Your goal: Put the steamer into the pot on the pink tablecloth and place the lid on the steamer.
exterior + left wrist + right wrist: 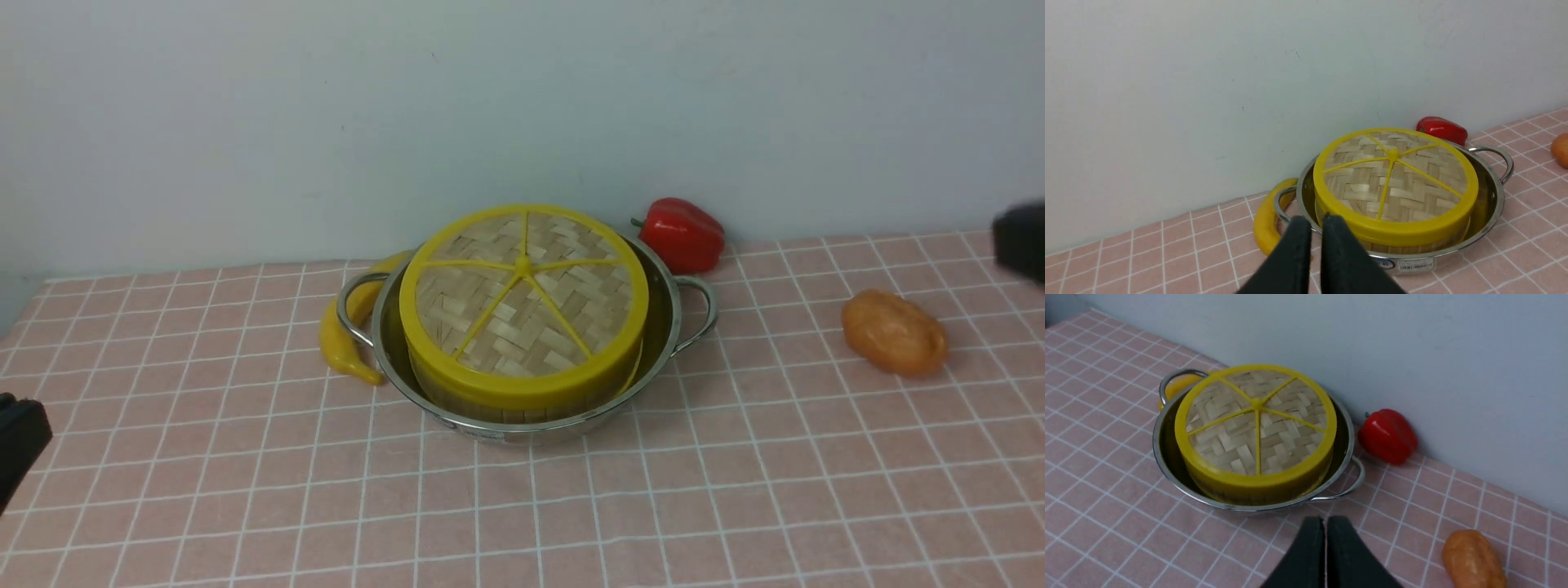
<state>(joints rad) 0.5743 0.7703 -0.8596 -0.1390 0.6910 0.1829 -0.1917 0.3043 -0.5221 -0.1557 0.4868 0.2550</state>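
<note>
The light is bright and even in all three views, and the shadows are soft and short, for example beside the orange food on the right. The pot shows mild reflections without strong glare. The dark arm parts at the edges of the front view are blurred, while the middle is sharp.

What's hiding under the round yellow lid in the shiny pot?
Under the lid sits the steamer; only its bamboo side wall shows, standing inside the pot. Whatever lies inside the steamer is covered by the lid and cannot be seen.
</note>
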